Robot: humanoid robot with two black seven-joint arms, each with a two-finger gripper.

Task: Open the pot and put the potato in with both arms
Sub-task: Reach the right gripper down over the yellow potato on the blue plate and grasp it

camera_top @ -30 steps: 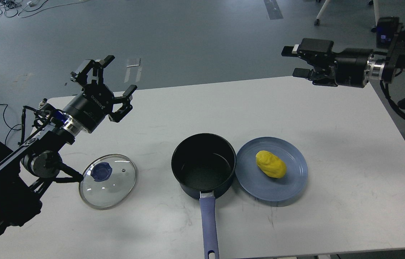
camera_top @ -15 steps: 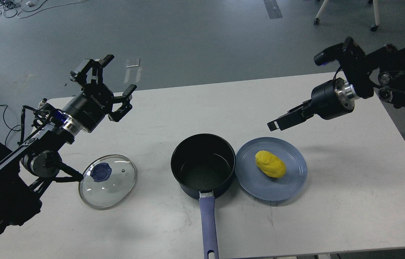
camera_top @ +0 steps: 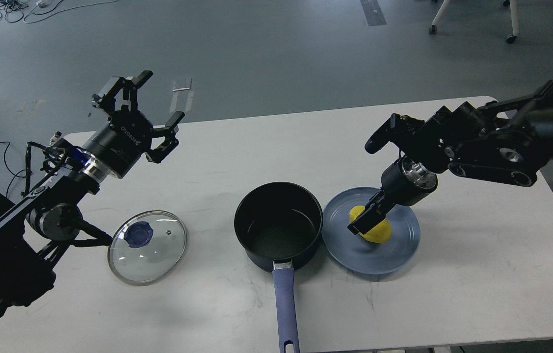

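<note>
One second is all it has taken your right pincer [camera_top: 365, 220] to swing from high over the far right corner of the counter [camera_top: 477, 274] down onto the potato [camera_top: 378, 232], which lies on the blue plate [camera_top: 394, 255] just right of the pot [camera_top: 278, 225]. Its dark fingers cover the upper left of the yellow lump, but from this angle you cannot tell whether they have closed on it or only straddle it, so do not count the grasp as made. Nothing else has shifted: the pot sits open, handle [camera_top: 286, 309] toward you, and the glass lid [camera_top: 147, 246] lies flat on the counter well to its left, so the opening half of the job looks done. Your left pincer [camera_top: 141, 115] has barely moved, hanging spread wide and empty above the lid's far side. What remains is likely a firm closure on the potato, a lift clear of the plate's rim, and a short carry left over the pot's wall.
</note>
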